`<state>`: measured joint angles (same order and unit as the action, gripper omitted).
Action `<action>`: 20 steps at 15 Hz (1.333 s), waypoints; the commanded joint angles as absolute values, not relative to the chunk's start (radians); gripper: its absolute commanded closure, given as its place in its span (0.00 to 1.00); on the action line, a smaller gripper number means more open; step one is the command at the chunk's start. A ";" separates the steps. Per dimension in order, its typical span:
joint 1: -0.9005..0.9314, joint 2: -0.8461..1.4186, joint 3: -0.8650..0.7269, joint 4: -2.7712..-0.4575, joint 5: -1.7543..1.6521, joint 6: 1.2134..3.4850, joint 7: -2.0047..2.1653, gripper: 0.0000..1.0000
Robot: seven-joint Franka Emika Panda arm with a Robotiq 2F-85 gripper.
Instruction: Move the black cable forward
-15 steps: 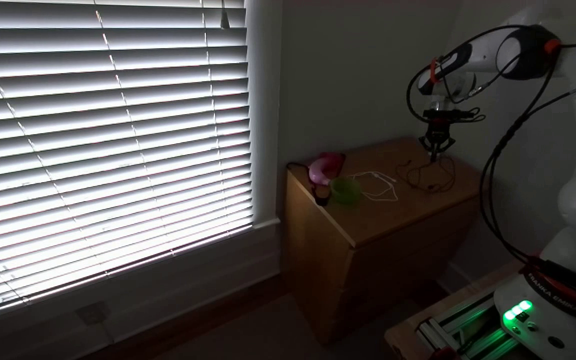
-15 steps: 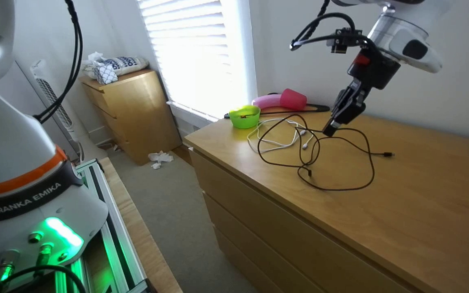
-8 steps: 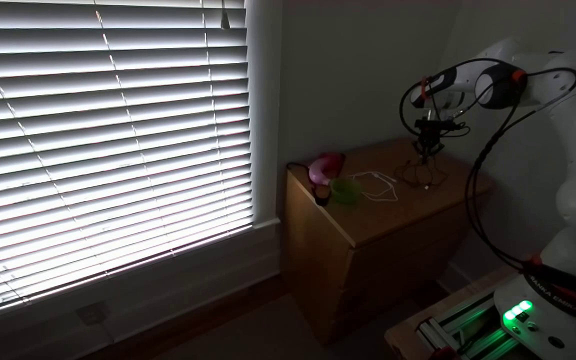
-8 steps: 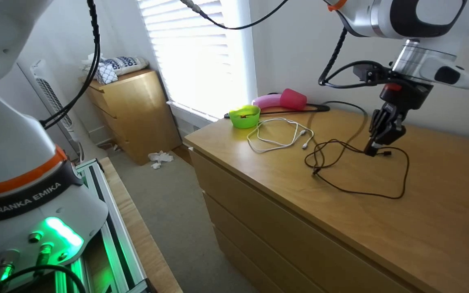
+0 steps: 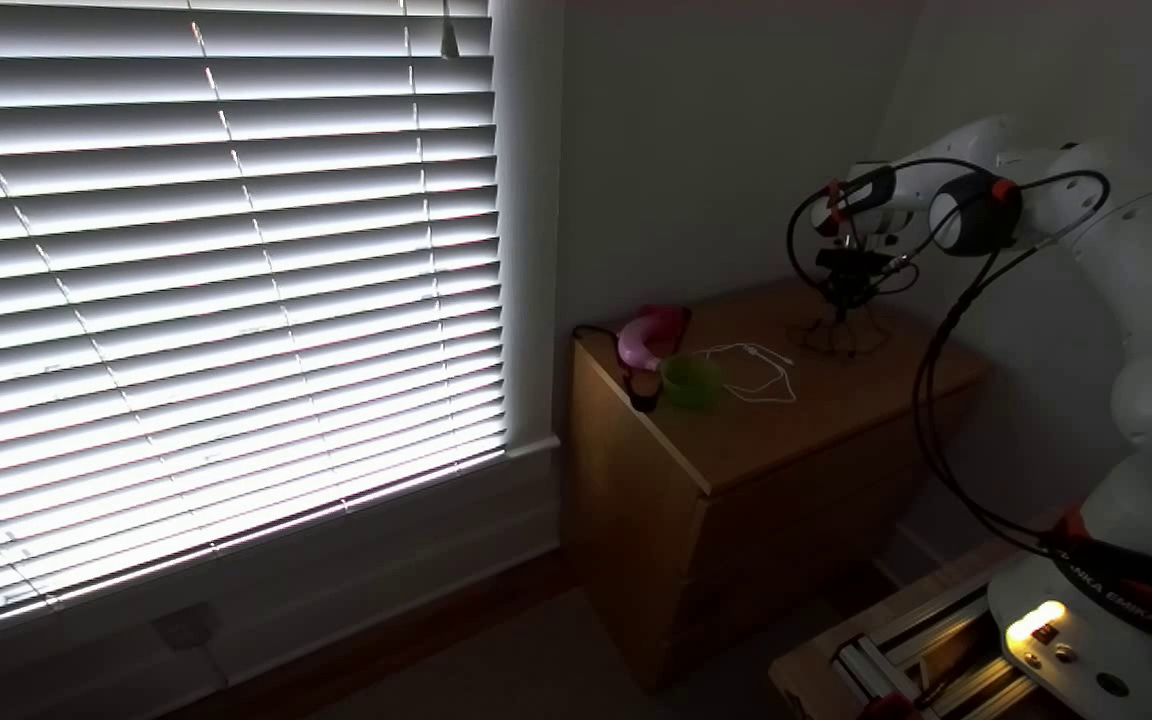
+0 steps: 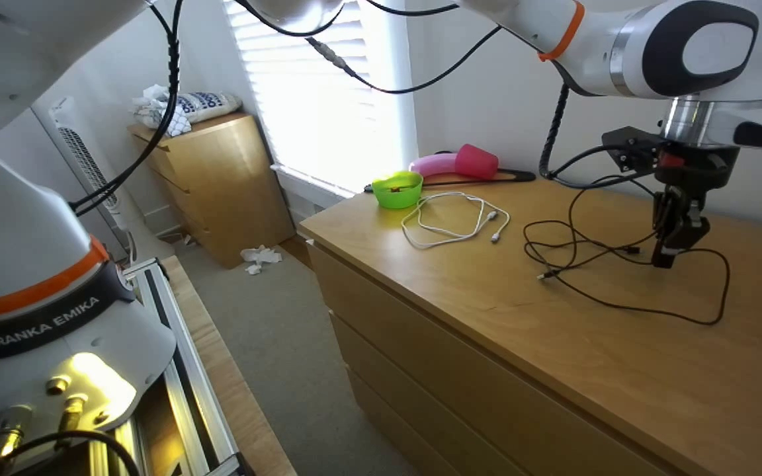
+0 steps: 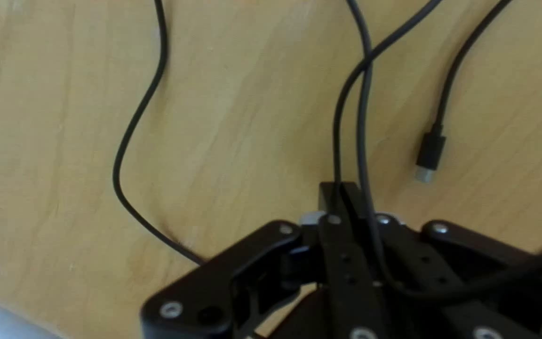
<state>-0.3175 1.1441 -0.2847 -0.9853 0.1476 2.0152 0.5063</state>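
Observation:
The black cable (image 6: 659, 311) lies in loose loops on the wooden dresser top (image 6: 619, 370). My gripper (image 6: 665, 259) points down, low over the dresser top, with its fingertips closed on a strand of the cable. In the wrist view the fingertips (image 7: 341, 190) pinch one strand of the black cable (image 7: 367, 61). Another strand rises over the fingers close to the camera. A cable plug (image 7: 431, 150) lies free to the right of the fingertips. In a darker exterior view the gripper (image 5: 842, 312) is above the dim cable.
A white cable (image 6: 430, 246) lies left of the black one. A green bowl (image 6: 397, 198), a pink and red object (image 6: 477, 162) and a black strip (image 6: 516, 176) are at the back left. A wall stands behind the dresser; its front edge (image 6: 487, 344) faces the robot base.
My gripper has moved away from the white cable and bowl, now more upright. The black cable has been dragged along, and one loop has lifted. The base light turned from green to yellow.

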 commanded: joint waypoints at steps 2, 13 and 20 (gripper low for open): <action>-0.323 1.157 -0.274 -0.927 0.151 2.002 0.484 0.55; -0.330 0.743 -0.244 -1.242 0.223 2.036 0.225 0.00; -0.284 0.484 -0.227 -1.548 0.244 1.956 0.210 0.00</action>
<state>-0.3001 0.6181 -0.2296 -1.3527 0.2335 1.9298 0.2503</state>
